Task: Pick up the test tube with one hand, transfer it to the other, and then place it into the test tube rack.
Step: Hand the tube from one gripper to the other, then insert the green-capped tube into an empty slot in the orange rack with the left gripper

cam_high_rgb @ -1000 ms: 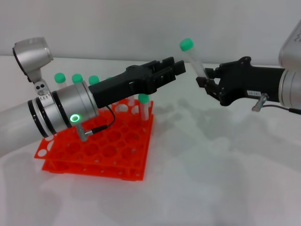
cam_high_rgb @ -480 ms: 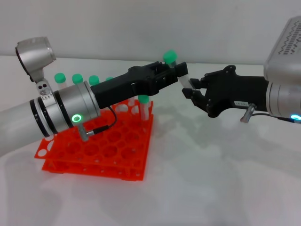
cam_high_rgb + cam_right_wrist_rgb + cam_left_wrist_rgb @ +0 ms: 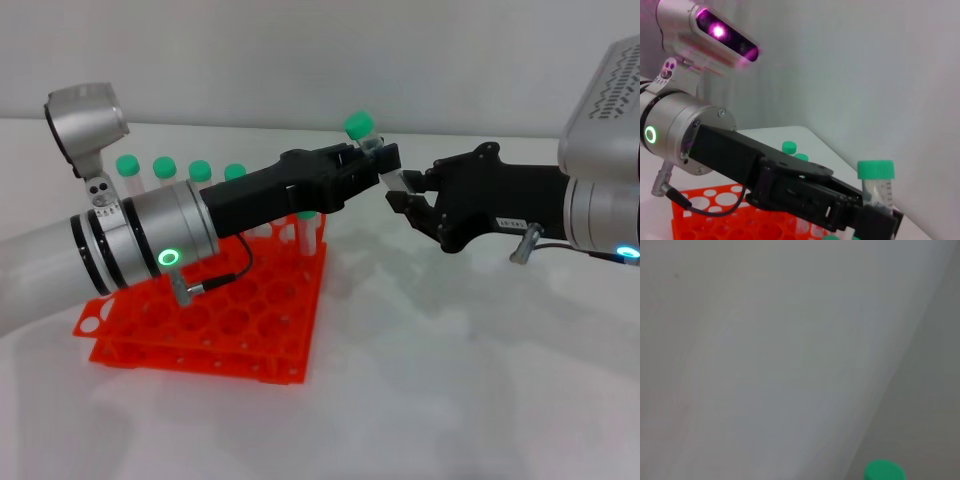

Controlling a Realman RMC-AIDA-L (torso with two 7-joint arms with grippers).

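The test tube (image 3: 361, 127), clear with a green cap, hangs tilted in the air above the table, to the right of the orange-red test tube rack (image 3: 230, 322). My left gripper (image 3: 381, 160) is closing on its upper part, just under the cap. The tube's lower end sits in my right gripper (image 3: 400, 192), which reaches in from the right and is shut on it. In the right wrist view the test tube (image 3: 876, 186) stands up between the fingers of the left gripper (image 3: 874, 216), above the rack (image 3: 715, 220). Its cap (image 3: 883, 472) shows in the left wrist view.
Several more green-capped tubes (image 3: 164, 168) stand in the rack's back row, and one (image 3: 308, 226) at its right edge under my left arm. White table lies in front and to the right of the rack.
The right gripper brought the tube leftwards to the left gripper. The left gripper shifted slightly down and began to close round the tube below its cap.
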